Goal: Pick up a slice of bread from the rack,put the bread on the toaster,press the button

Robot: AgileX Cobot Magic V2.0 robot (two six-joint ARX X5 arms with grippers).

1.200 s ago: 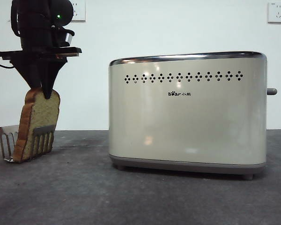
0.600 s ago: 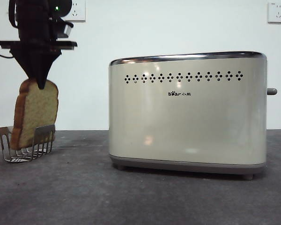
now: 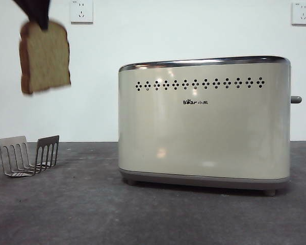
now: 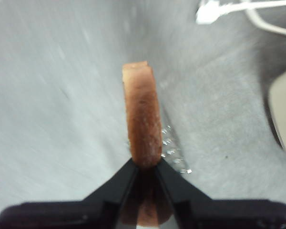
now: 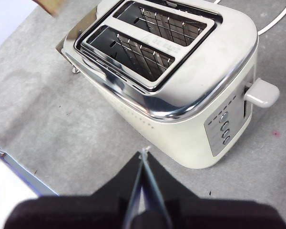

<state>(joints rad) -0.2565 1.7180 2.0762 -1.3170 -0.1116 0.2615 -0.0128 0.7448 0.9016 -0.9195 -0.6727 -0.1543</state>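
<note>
My left hand (image 4: 145, 167) pinches the slice of bread (image 3: 45, 57) by its crust, hanging high, the toaster (image 3: 204, 122) off to its side and lower, slots running lengthwise.

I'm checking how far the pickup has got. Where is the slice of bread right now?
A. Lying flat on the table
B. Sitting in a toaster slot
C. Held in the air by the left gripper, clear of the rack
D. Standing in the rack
C: the left gripper pinches the slice of bread at its top edge, high above the empty rack.
</note>
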